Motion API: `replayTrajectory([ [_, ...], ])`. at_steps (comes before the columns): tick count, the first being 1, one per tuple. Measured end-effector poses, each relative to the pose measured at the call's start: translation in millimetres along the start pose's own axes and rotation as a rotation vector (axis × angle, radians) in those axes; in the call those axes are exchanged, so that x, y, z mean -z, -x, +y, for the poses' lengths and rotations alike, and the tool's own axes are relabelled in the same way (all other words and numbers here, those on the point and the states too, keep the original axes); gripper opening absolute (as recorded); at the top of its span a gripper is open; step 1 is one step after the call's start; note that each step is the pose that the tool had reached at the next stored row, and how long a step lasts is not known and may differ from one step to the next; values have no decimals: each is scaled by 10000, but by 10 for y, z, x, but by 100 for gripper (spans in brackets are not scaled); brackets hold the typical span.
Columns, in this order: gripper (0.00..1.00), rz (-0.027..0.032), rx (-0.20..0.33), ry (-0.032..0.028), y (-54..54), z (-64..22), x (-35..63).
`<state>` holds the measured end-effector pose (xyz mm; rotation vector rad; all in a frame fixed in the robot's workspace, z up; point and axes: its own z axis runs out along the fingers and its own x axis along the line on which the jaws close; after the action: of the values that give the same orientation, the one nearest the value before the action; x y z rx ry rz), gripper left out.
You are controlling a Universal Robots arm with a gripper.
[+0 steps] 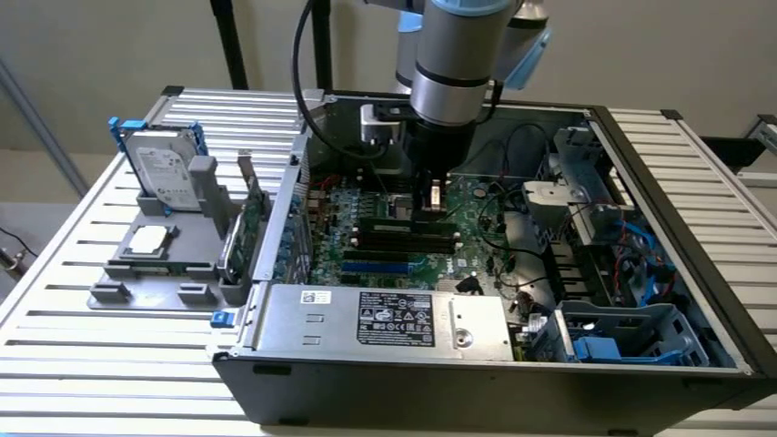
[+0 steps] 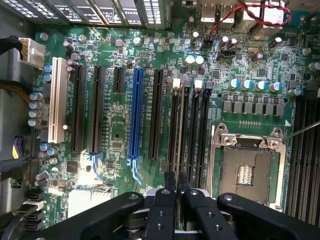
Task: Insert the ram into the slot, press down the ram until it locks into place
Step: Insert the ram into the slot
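Where the arm drops into the open computer case [image 1: 680, 300] on the slatted counter [image 1: 73, 364], the exterior view has the fingers [image 1: 434, 199] low over the motherboard. They sit right on the ram [image 1: 401, 223], which lies along a black memory slot [image 1: 449, 228] on the far side of the row from the power supply [image 1: 377, 319]. A short blue slot [image 1: 382, 267] sits nearer that supply. Toward the counter's edge on the exterior view's left, a grey fixture [image 1: 158, 269] carries a hard drive [image 1: 164, 168] in a blue bracket, a CPU [image 1: 148, 238] and an upright expansion card [image 1: 251, 228].

From the wrist view, the 2 black fingers are drawn in to a narrow gap and appear to pinch the ram's thin top edge. That edge runs in line with 1 of 4 black memory slots set side by side. I cannot tell whether the end clips have closed. An open CPU socket [image 2: 247, 170] flanks those slots on one side, and a long blue card slot [image 2: 135, 115] and a white one [image 2: 57, 100] lie on the other.
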<state>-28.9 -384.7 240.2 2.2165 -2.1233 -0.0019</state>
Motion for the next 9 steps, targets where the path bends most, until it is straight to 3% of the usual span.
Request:
replayTrajectory([
  [9,13,-2,-1,-2,-24,-8,-29],
])
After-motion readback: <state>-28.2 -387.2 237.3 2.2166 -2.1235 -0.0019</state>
